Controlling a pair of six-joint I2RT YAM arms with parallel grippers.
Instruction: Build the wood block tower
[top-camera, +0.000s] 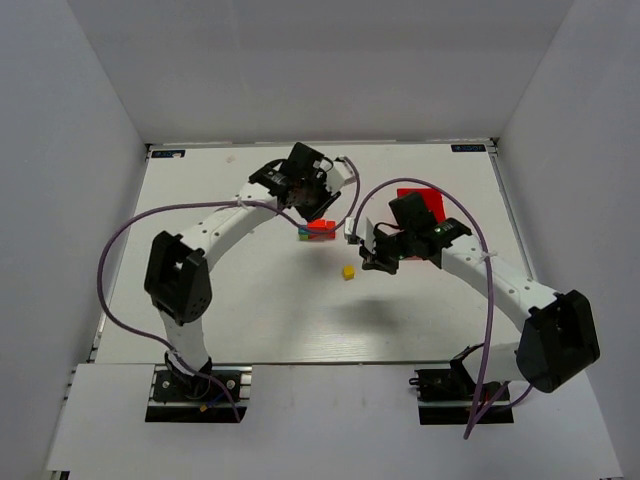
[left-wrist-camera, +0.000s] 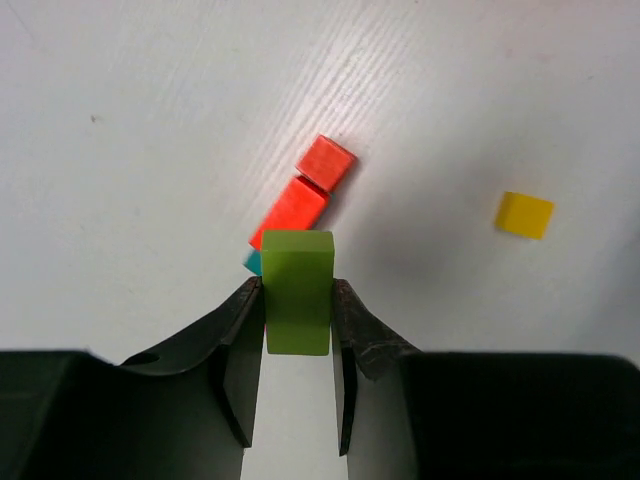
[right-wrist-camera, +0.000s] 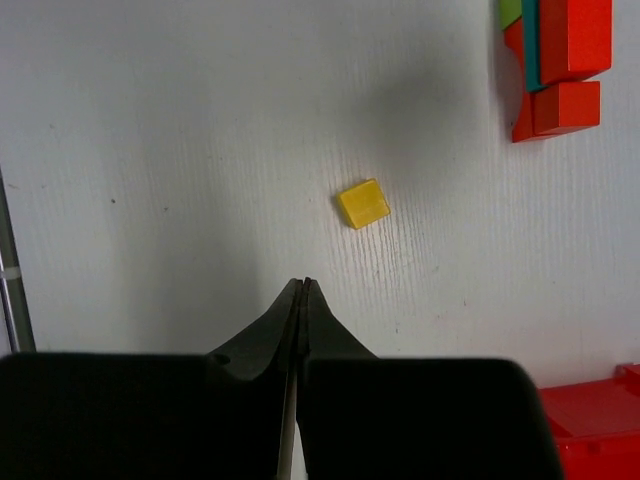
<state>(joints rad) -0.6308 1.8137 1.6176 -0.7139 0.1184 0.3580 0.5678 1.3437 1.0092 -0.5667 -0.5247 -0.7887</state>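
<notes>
The wood block tower (top-camera: 317, 230) is a low cluster of red, teal and green blocks at the table's centre back. In the left wrist view my left gripper (left-wrist-camera: 298, 290) is shut on a lime green block (left-wrist-camera: 297, 290), held over the red blocks (left-wrist-camera: 305, 195) and a teal block (left-wrist-camera: 253, 264) that peeks out beside it. A yellow cube (left-wrist-camera: 525, 214) lies apart to the right. My right gripper (right-wrist-camera: 303, 284) is shut on nothing, just short of the yellow cube (right-wrist-camera: 363, 203). The tower (right-wrist-camera: 555, 60) shows at that view's top right.
A red plastic bin (top-camera: 424, 203) sits at the back right, partly under my right arm, and its corner (right-wrist-camera: 590, 415) shows in the right wrist view. White walls enclose the table (top-camera: 250, 300) on three sides.
</notes>
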